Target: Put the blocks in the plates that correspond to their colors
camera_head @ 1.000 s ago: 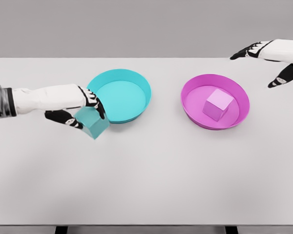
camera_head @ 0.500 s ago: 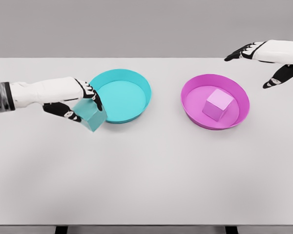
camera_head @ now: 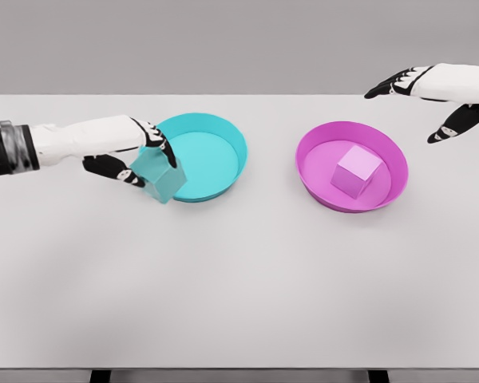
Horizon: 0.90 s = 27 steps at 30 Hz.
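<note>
matt white table (camera_head: 239, 271), smooth plastic-looking plates (camera_head: 223, 140)

A white table (camera_head: 239, 279) bears a teal plate (camera_head: 215, 136) and a magenta plate (camera_head: 319, 155).

the whole near half of the white table (camera_head: 239, 295) lies bare, and so does the strip between the 2 plates. the teal plate (camera_head: 223, 132) has a raised rim just beside the teal block (camera_head: 161, 177) gripped by the left hand (camera_head: 136, 155), while its inside is clear. the pink plate (camera_head: 315, 148) holds a pink block (camera_head: 355, 170), and the right hand (camera_head: 431, 96), fingers spread, hangs beyond its far right rim.
</note>
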Each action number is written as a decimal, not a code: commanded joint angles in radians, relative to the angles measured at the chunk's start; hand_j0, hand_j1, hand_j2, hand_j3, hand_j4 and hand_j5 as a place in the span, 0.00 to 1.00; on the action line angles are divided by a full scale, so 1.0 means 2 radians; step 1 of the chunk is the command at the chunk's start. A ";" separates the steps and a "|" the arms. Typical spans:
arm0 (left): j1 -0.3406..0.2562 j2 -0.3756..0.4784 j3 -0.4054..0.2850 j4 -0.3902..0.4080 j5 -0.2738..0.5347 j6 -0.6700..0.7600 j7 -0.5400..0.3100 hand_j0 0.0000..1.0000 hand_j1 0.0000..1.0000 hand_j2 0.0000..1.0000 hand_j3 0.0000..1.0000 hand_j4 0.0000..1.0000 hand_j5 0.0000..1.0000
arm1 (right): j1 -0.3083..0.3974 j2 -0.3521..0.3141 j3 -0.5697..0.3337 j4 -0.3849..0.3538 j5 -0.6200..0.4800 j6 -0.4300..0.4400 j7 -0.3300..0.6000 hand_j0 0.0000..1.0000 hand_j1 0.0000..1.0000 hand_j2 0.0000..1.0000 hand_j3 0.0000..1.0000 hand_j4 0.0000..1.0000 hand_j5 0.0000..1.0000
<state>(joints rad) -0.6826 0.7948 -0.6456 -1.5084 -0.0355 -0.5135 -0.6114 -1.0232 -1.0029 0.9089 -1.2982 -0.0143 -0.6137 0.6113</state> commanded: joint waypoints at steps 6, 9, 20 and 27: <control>-0.008 -0.028 0.000 0.030 0.001 0.001 0.000 0.59 0.59 0.59 0.59 0.59 0.59 | 0.005 -0.003 -0.023 0.005 -0.003 0.001 0.000 1.00 1.00 1.00 1.00 1.00 1.00; -0.015 -0.034 -0.001 0.044 0.001 0.001 0.000 0.59 0.59 0.59 0.59 0.59 0.59 | 0.015 -0.005 -0.037 0.005 -0.002 0.001 0.000 1.00 1.00 1.00 1.00 1.00 1.00; -0.022 -0.042 0.001 0.055 0.002 -0.007 0.000 0.82 0.82 0.82 0.82 0.82 0.82 | 0.025 -0.002 -0.042 -0.001 -0.003 0.001 0.000 1.00 1.00 1.00 1.00 1.00 1.00; -0.012 -0.023 0.044 0.037 0.005 -0.049 0.000 1.00 1.00 1.00 1.00 1.00 1.00 | 0.025 -0.002 -0.043 -0.001 -0.003 0.001 0.000 1.00 1.00 1.00 1.00 1.00 1.00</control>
<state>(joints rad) -0.6964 0.7342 -0.5962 -1.4176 -0.0353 -0.5992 -0.6114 -0.9741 -1.0067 0.8242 -1.2991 -0.0139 -0.6138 0.6113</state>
